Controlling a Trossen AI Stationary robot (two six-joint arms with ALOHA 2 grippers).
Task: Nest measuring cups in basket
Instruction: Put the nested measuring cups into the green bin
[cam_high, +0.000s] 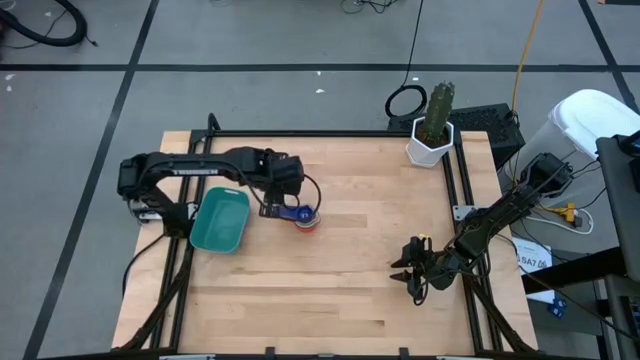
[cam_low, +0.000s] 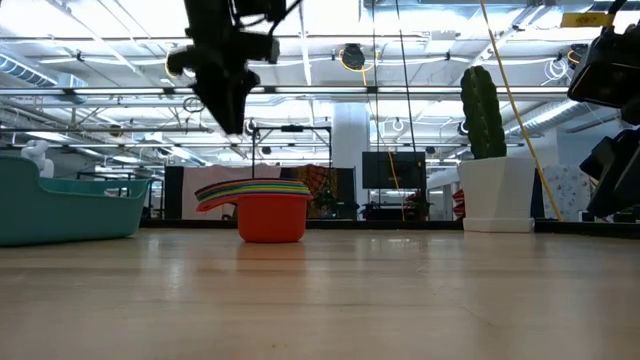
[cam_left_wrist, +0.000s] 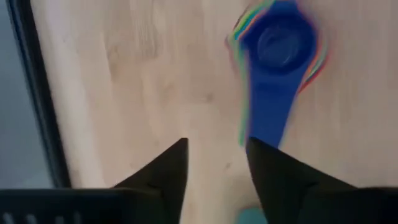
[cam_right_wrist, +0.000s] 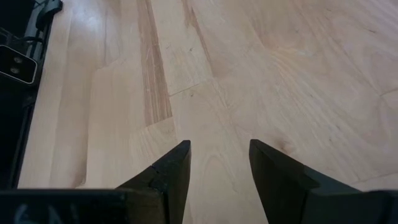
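The measuring cups (cam_high: 305, 216) stand nested in one stack on the wood table, just right of the teal basket (cam_high: 220, 220). The blue cup is on top and the orange-red cup (cam_low: 270, 218) is at the bottom. The stacked handles (cam_left_wrist: 270, 112) point toward the basket. My left gripper (cam_low: 228, 110) hangs open above the handles, clear of the stack, and in its wrist view (cam_left_wrist: 217, 155) the blue handle runs toward one finger. The basket (cam_low: 60, 205) shows nothing inside. My right gripper (cam_high: 405, 270) waits open, low over bare table (cam_right_wrist: 219, 155) near the right edge.
A white pot with a cactus (cam_high: 432, 140) stands at the table's far right corner. A black frame rail (cam_high: 330, 133) runs around the table's edges. Bare wood lies between the cup stack and my right arm.
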